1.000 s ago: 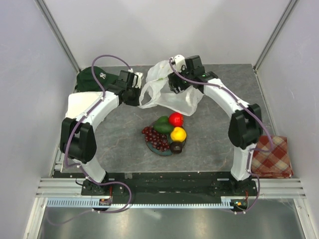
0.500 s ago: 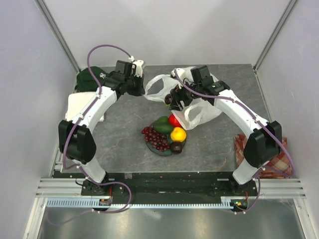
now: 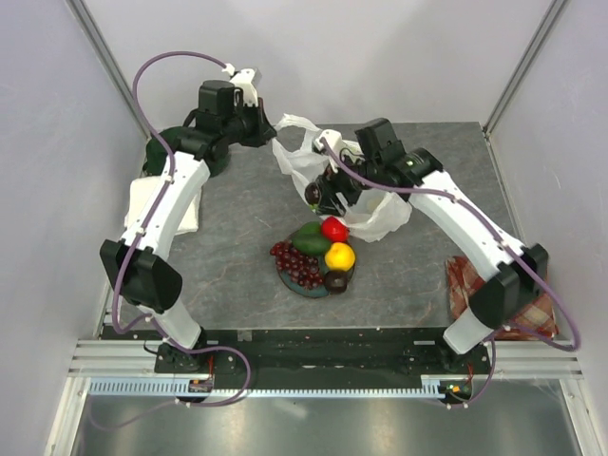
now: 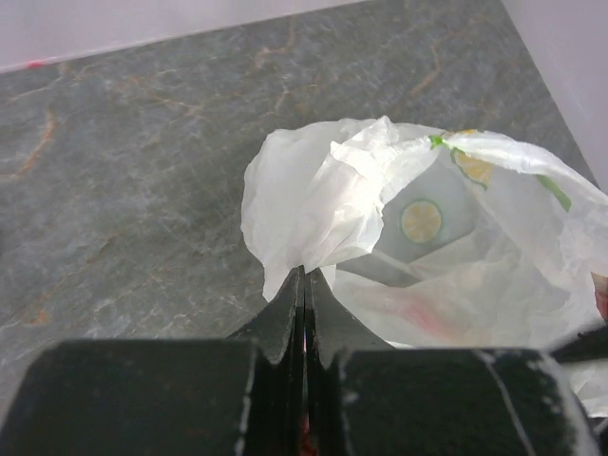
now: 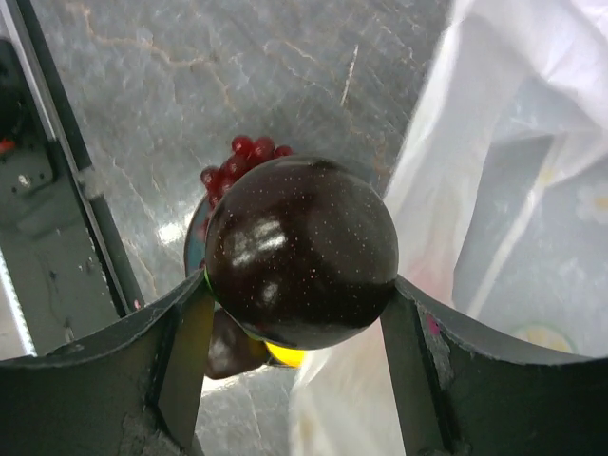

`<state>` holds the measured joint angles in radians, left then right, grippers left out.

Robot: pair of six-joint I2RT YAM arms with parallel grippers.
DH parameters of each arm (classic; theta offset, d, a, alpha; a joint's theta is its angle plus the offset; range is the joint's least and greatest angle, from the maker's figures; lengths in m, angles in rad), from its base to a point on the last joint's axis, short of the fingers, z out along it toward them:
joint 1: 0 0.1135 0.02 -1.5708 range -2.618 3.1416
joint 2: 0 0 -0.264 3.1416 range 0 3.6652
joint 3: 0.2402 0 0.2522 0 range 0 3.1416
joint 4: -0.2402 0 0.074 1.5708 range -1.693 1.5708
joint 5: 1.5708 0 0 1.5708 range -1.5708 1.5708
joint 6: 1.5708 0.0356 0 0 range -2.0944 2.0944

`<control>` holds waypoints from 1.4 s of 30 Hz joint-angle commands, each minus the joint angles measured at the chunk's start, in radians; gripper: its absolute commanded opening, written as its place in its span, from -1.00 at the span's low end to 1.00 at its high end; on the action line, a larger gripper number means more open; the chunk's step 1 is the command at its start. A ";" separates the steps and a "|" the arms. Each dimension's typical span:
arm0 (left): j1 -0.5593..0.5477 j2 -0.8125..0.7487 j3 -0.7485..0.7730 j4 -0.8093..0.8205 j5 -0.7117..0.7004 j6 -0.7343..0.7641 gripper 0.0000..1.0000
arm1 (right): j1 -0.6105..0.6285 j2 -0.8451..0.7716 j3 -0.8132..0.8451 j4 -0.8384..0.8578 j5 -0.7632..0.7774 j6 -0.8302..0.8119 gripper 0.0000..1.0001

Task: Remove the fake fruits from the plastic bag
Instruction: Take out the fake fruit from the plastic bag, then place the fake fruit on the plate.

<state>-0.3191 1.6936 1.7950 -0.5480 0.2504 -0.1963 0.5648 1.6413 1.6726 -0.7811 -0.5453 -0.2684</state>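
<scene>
The white plastic bag [image 3: 375, 204] lies crumpled at the back middle of the table; it also shows in the left wrist view [image 4: 399, 237] and the right wrist view [image 5: 532, 190]. My left gripper [image 3: 269, 128] is shut on the bag's edge [image 4: 304, 256] and holds it up. My right gripper [image 3: 317, 195] is shut on a round dark purple-brown fruit [image 5: 301, 252], held above the table beside the bag. A teal plate [image 3: 290, 278] holds a grape bunch [image 3: 296, 263], a green piece [image 3: 310, 237], a red apple [image 3: 334, 227], a yellow-orange fruit [image 3: 340, 256] and a dark fruit [image 3: 336, 281].
A dark green cap [image 3: 161, 152] and a white cloth [image 3: 142, 204] lie at the back left. A red checked cloth [image 3: 458, 285] lies at the right, partly under the right arm. Grey walls close off three sides.
My left gripper rose and moved back, pulling the bag's edge up. My right gripper came out of the bag toward the plate with the dark fruit in it.
</scene>
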 commanded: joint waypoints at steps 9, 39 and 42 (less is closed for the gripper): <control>0.038 -0.034 -0.040 0.028 -0.056 -0.037 -0.97 | 0.248 -0.258 -0.324 -0.152 0.286 -0.371 0.04; 0.051 -0.112 -0.151 0.031 -0.042 -0.014 -0.97 | 0.458 -0.014 -0.372 -0.069 0.582 -0.563 0.06; 0.051 -0.115 -0.158 0.034 -0.039 -0.014 -0.97 | 0.440 -0.005 -0.353 -0.070 0.579 -0.566 0.06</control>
<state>-0.2760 1.6257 1.6451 -0.5438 0.2016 -0.2123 1.0294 1.6184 1.2842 -0.8501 0.0017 -0.8242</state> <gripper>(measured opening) 0.022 0.731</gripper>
